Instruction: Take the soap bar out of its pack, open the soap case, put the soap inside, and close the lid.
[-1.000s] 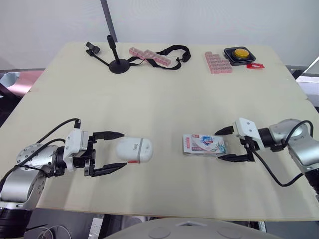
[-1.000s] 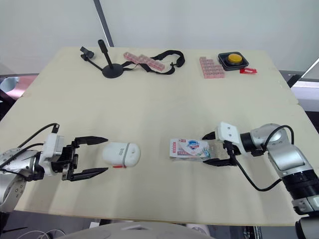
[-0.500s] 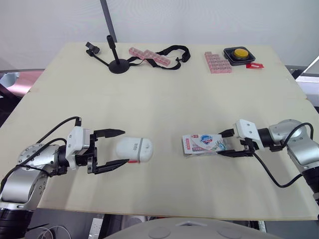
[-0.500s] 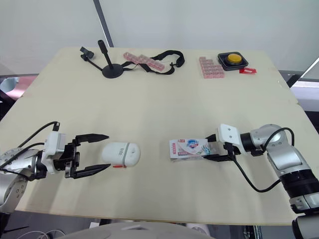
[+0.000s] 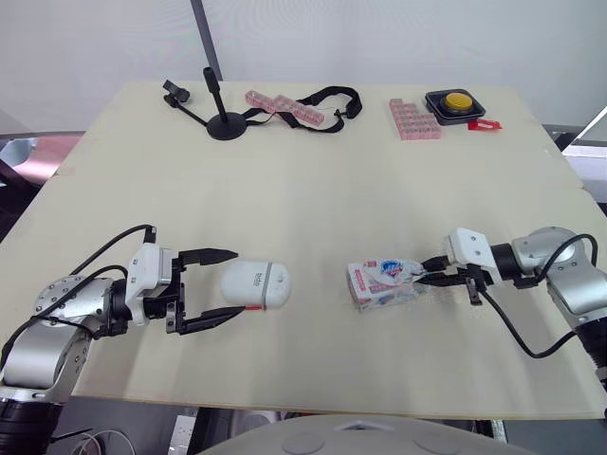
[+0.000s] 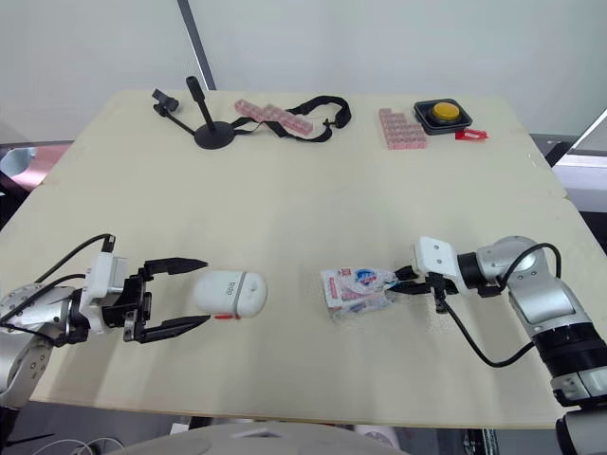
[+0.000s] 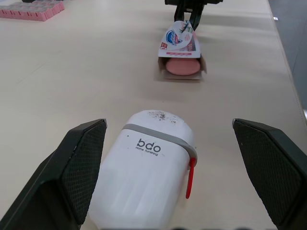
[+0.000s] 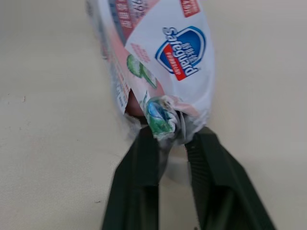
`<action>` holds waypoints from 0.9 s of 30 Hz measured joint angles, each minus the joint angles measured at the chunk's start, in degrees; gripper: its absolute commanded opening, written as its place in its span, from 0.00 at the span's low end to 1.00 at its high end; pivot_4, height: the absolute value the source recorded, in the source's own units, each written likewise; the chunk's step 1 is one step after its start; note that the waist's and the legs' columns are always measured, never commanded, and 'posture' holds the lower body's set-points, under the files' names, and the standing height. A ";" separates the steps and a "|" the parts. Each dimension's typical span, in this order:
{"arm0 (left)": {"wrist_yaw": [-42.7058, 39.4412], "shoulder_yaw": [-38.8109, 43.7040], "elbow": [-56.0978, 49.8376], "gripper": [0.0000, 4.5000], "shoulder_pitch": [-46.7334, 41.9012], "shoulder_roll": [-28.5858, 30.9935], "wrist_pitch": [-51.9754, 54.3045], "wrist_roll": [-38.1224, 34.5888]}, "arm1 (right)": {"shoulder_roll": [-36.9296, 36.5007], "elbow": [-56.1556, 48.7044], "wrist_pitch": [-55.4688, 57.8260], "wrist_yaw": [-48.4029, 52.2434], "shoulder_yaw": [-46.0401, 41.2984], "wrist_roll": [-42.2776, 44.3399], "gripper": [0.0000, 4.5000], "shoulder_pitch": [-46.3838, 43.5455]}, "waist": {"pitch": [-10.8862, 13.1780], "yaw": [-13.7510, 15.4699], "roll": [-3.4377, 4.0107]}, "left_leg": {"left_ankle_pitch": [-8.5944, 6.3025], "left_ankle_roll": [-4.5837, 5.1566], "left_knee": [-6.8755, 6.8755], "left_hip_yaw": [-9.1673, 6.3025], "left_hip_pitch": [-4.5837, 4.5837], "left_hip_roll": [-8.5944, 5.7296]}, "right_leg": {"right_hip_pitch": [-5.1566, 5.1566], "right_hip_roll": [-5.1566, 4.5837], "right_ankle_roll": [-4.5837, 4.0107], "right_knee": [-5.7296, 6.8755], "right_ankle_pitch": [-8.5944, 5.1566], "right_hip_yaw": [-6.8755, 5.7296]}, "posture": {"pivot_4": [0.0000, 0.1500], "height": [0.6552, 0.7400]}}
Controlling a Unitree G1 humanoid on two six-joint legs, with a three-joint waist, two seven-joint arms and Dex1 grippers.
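The soap pack (image 5: 383, 282), white with a blue and red logo, lies right of the table's middle. Its right end is pinched and crumpled by my right gripper (image 5: 429, 274), which is shut on it (image 8: 165, 127). In the left wrist view the pink soap bar (image 7: 182, 66) shows through the pack's open near end. The white soap case (image 5: 255, 284), lid closed with a red tab, lies on its side at the front left. My left gripper (image 5: 224, 286) is open, one finger on each side of the case's left end without touching it (image 7: 146, 179).
Along the far edge of the table stand a black tripod stand (image 5: 220, 118), a pink pill organiser with a black strap (image 5: 285, 106), a pink block (image 5: 413, 118) and a yellow button in a black box (image 5: 456, 102). Bare tabletop (image 5: 313, 204) lies between the arms.
My right gripper has gone from open around the pack's right end to shut on it, crumpling the wrapper and tilting the pack slightly. The left gripper and the case have stayed put.
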 measured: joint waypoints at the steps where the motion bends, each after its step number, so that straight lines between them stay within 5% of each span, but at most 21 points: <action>1: 0.07 -0.03 0.00 1.00 0.00 -0.01 0.00 0.04 | 0.00 -0.08 0.03 -0.01 0.00 0.00 0.01 0.06 | 0.00 0.00 0.00 | 0.00 0.00 0.00 0.00 0.00 0.00 | 0.00 0.00 0.00 0.00 0.00 0.00 | 1.00 1.00; 18: 1.31 -1.12 0.00 1.00 0.37 -1.06 0.00 1.14 | -0.25 -2.16 3.86 -2.05 -2.21 0.78 0.01 0.12 | 0.00 -0.01 0.00 | 0.00 0.00 0.03 0.01 0.00 0.00 | -0.03 0.00 0.00 0.08 0.00 0.03 | 1.00 1.00; 27: 2.24 -1.24 0.06 1.00 0.27 -1.11 0.40 1.22 | -5.93 -11.99 14.66 -8.39 -6.92 0.22 0.01 -0.12 | 0.01 0.23 0.01 | 0.00 -0.01 0.02 0.01 0.02 0.00 | -0.04 0.02 0.00 0.05 0.00 0.06 | 1.00 1.00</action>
